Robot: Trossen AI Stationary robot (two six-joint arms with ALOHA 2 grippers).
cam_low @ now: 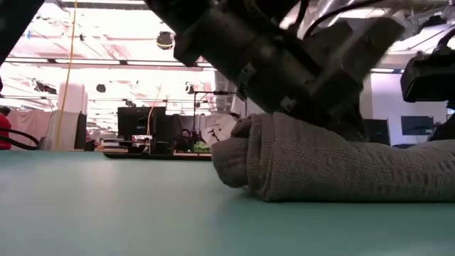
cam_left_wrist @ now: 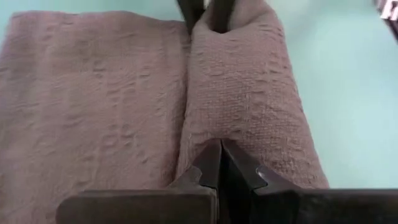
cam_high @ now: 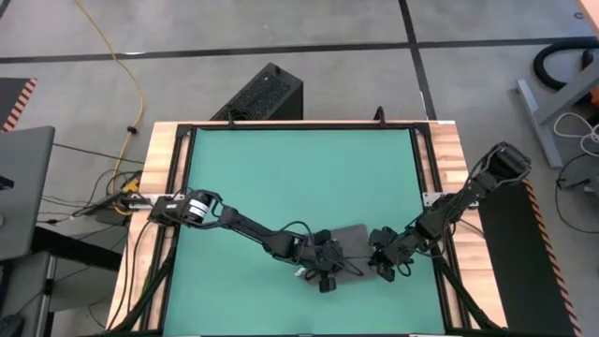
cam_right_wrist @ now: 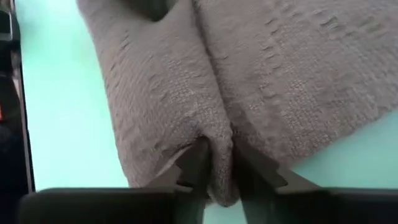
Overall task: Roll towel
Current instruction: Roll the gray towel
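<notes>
The dark grey towel (cam_high: 354,236) lies on the green mat (cam_high: 281,178) near its front edge. One part is rolled up (cam_left_wrist: 249,93), and the flat part (cam_left_wrist: 93,99) is spread on the mat beside the roll. My left gripper (cam_left_wrist: 221,163) is shut at one end of the roll, and my right gripper (cam_right_wrist: 217,168) is at the other end with cloth between its fingers. In the low view the roll (cam_low: 320,163) rests on the mat under the dark grippers. My left gripper touches the roll's end (cam_left_wrist: 214,134) with its shut fingertips, beside the seam where the roll meets the flat part. It slants down at the towel along the roll. I cannot tell whether any cloth is pinched between the fingers. My right gripper pinches the roll's other end (cam_right_wrist: 219,140) between its two fingers. A bunched lump of several layers fills the gap. The fingers slant down and point along the roll. The roll lies on the mat.
The mat sits in a black frame on a wooden table (cam_high: 159,187). Bare mat stretches from the towel toward the far edge and toward the left. A black box (cam_high: 267,94) stands on the floor beyond the table's far edge.
</notes>
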